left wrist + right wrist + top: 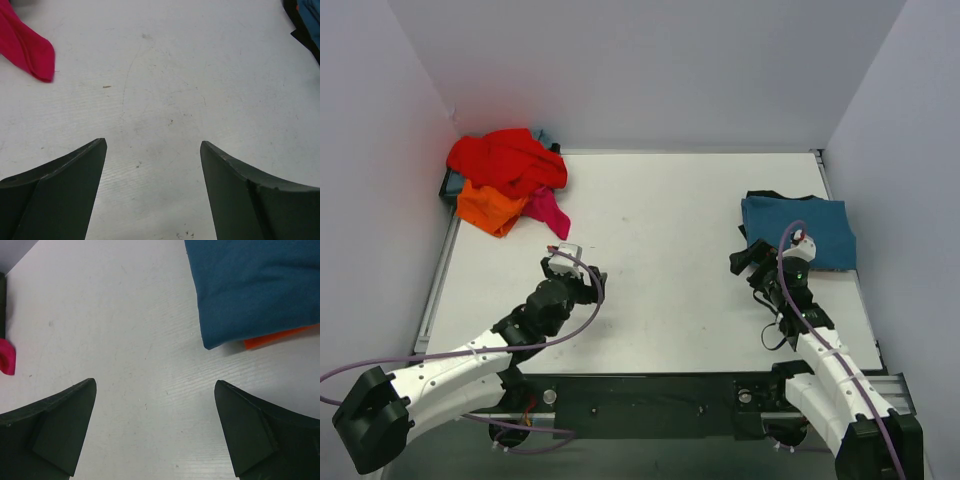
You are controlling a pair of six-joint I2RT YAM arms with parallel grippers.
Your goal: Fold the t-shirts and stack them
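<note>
White table (pixel 660 240), boxed in by pale walls (pixel 650 70), is being viewed from above. Ahead and to the left of the left gripper (pixel 592 283), a heap is being formed by the red shirt (pixel 505 160) on top, the orange shirt (pixel 488 208) under it and the pink shirt (pixel 548 212) at its near right edge. That gripper is being held over bare table, apart from the heap. Just ahead and to the right of the right gripper (pixel 745 260), the folded teal shirt (pixel 798 228) is lying flat, a black shirt (pixel 760 196) showing beneath its far edge.

From the left wrist, the left gripper (pixel 152 142) is being held wide, only table (pixel 165 75) showing between its fingers. The pink shirt (pixel 30 50) is lying ahead to the far left; the teal shirt (pixel 311 15) and the black shirt (pixel 300 30) are being glimpsed at the far right.

From the right wrist, the right gripper (pixel 155 382) is also being held wide over table (pixel 110 315). The teal shirt (pixel 255 285) is lying ahead to the right, clear of the fingers, with an orange edge (pixel 280 337) showing beneath it. The pink shirt (pixel 6 357) is being seen at the far left.
</note>
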